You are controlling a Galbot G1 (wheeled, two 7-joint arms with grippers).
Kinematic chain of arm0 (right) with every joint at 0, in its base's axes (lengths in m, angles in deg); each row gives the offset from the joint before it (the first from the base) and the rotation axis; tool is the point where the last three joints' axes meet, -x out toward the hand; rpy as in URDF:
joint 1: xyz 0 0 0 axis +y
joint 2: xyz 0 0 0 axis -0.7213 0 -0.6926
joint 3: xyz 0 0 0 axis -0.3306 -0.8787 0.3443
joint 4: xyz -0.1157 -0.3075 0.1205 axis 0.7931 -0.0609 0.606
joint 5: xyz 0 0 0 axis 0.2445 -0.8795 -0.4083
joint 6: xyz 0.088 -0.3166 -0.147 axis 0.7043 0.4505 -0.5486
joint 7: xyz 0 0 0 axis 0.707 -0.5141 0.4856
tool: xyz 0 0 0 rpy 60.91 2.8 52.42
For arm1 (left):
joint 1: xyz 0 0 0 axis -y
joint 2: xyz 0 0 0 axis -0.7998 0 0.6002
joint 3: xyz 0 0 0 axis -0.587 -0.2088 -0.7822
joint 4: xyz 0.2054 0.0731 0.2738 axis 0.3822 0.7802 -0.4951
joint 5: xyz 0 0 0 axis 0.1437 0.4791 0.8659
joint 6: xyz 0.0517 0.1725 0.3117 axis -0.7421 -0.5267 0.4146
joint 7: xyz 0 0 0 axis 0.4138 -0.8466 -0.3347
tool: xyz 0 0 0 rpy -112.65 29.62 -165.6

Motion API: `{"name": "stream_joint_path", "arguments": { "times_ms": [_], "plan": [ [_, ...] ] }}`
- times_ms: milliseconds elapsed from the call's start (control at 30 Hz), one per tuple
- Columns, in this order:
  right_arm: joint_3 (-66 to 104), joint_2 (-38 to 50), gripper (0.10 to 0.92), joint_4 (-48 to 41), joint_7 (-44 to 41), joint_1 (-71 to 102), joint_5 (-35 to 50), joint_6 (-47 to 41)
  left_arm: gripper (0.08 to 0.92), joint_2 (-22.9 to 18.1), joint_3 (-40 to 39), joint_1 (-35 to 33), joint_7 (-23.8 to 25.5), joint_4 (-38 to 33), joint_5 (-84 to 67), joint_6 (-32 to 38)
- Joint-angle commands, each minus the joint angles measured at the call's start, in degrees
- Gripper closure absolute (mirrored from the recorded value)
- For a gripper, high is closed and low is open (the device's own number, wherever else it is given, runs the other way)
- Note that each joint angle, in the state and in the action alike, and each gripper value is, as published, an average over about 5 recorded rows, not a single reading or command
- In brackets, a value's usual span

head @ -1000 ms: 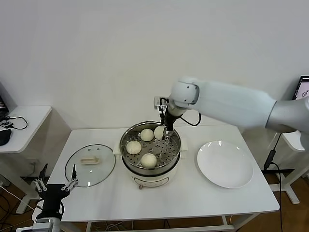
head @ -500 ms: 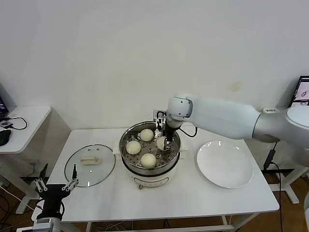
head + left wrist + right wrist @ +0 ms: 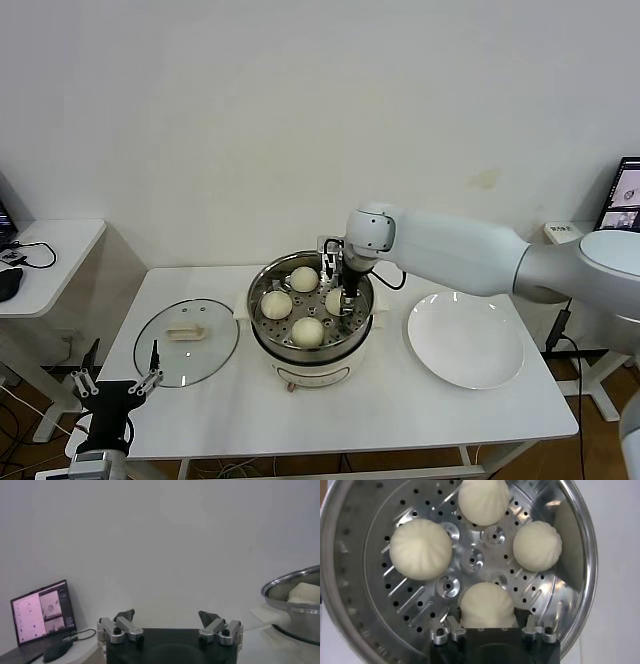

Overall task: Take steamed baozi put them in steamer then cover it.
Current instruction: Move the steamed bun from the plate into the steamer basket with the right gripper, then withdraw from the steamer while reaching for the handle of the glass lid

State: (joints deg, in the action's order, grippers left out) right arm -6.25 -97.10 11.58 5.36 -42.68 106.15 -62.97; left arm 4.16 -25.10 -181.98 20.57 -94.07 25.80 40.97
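We count all four steamed baozi (image 3: 487,604) on the steamer (image 3: 311,345) tray, the last between our right gripper (image 3: 490,630)'s spread jaws. Next we judge: lift clear, then fetch the cover (image 3: 187,340) from the table (image 3: 400,400). Left gripper (image 3: 115,385) waits, jaws open.

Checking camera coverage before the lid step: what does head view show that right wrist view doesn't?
Head view only: the cover lying on the table to the steamer's left, the empty white plate to its right, and the left pincer parked open low at the table's front left corner.

Right wrist view only: the pleats on the buns and the holes of the perforated tray.

Both: the steamer with four steamed baozi inside, and the right pincer down in the pot around the fourth bun.
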Motion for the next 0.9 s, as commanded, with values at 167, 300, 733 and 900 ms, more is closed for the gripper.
{"name": "stream_joint_path", "arguments": {
  "times_ms": [167, 300, 733, 900],
  "plan": [
    [1.47, 3.64, 0.205, 5.07, -1.74, -7.4, 1.89, 0.62, 0.177, -0.01, -0.59, 0.37, 0.04, -0.2, 0.13, -0.16],
    [2.52, 7.16, 0.203, 9.05, -2.24, -10.64, 2.97, 1.63, 0.177, 0.1, -0.83, 0.76, 0.07, -0.18, 0.04, -0.26],
    [22.7, 33.69, 0.203, 35.54, 37.41, 12.97, 8.83, 9.55, 0.177, 0.54, -0.81, 0.89, -0.08, 0.6, -0.2, 0.09],
    [57.91, 41.26, 0.203, 42.22, 48.5, 50.47, 4.08, 19.9, 0.177, 0.31, -0.87, 1.15, -0.1, 0.92, 0.63, 0.07]
  ]
}}
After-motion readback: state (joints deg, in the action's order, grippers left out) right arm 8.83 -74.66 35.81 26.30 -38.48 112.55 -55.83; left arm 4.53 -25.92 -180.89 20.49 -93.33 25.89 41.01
